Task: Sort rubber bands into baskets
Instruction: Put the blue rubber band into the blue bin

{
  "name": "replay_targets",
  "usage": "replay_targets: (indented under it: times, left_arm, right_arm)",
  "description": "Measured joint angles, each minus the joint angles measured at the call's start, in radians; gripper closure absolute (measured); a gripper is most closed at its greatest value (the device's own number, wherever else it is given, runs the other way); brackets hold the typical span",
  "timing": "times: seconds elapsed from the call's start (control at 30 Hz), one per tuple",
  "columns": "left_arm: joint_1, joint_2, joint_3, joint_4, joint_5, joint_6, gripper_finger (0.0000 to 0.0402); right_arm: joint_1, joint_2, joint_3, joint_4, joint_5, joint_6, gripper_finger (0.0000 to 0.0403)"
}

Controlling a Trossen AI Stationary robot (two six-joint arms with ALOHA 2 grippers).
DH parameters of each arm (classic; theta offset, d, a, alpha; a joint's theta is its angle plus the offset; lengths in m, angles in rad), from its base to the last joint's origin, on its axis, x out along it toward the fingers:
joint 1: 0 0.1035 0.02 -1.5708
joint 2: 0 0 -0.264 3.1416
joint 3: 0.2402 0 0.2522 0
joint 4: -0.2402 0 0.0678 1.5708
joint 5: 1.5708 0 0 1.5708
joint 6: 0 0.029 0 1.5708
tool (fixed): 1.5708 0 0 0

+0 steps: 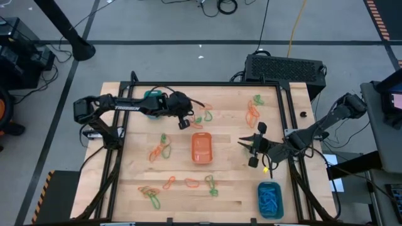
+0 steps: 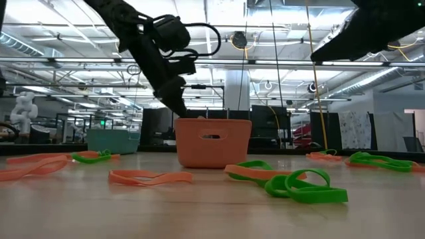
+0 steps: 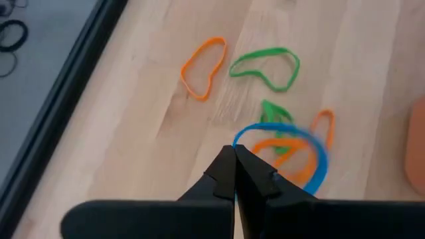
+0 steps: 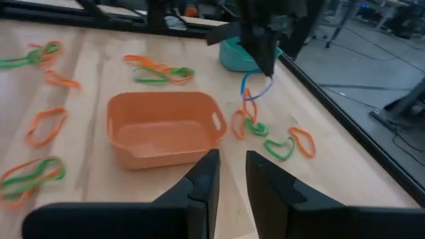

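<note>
Blue elastic loop in left claw

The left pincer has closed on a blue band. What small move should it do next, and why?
Probably lift straight up a little: the left pincer is shut on the blue band, which hangs over orange and green bands that could be dragged along.

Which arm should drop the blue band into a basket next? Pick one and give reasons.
Right, after the left gripper hands it the band. The left gripper is shut on the blue rubber band, lifted above the table. The right gripper holds nothing and waits beside the orange basket, on the same side as the basket of blue bands.
</note>
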Motion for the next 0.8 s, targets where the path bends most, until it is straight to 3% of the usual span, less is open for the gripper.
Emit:
replay_targets:
  times: [0.4, 0.63, 0.8]
  left_arm:
    - [-0.067, -0.013, 0.0, 0.048, -0.057, 0.001, 0.04]
    - [-0.129, -0.013, 0.0, 0.114, 0.061, -0.006, 0.04]
    - [-0.224, -0.013, 0.0, 0.235, 0.072, -0.008, 0.04]
  right_arm:
    - [-0.101, 0.093, 0.0, 0.198, -0.008, 0.042, 0.0337]
    - [-0.148, 0.197, 0.0, 0.317, -0.01, 0.131, 0.0337]
    - [-0.168, 0.283, 0.0, 0.459, -0.037, 0.129, 0.0337]
